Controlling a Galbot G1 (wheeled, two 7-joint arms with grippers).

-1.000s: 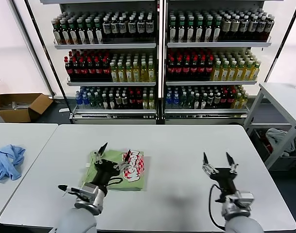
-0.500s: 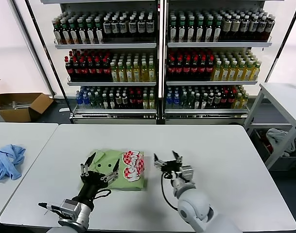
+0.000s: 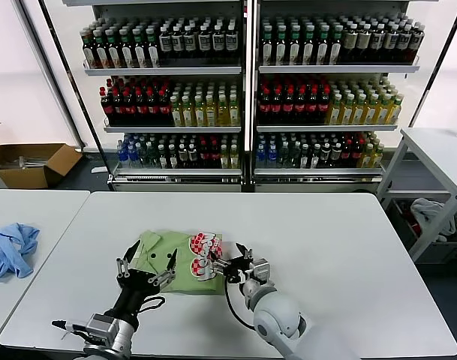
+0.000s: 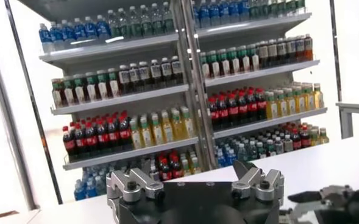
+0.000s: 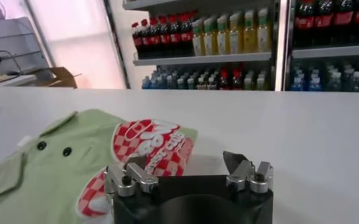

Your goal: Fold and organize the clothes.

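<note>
The light green shirt (image 3: 168, 259) lies folded on the white table (image 3: 326, 232), collar and two dark buttons up, with the red-and-white checkered graphic (image 3: 204, 255) at its right end. My left gripper (image 3: 147, 264) is open over the shirt's near left part, holding nothing. My right gripper (image 3: 226, 262) is open and empty at the shirt's right edge, low by the table. In the right wrist view the shirt (image 5: 51, 170) and its graphic (image 5: 149, 143) lie just ahead of the open right gripper (image 5: 185, 169). The left wrist view shows the open left gripper (image 4: 194, 181) but not the shirt.
A light blue garment (image 3: 10, 249) lies on a separate table at the left. Shelves of bottles (image 3: 243, 97) stand behind the table. A cardboard box (image 3: 33, 161) sits on the floor at the far left. Another table (image 3: 438, 150) stands at the right.
My right arm has swung from the table's front right over to the shirt's right edge. My left gripper has drawn back toward the shirt's near left side. The shirt stays folded.
</note>
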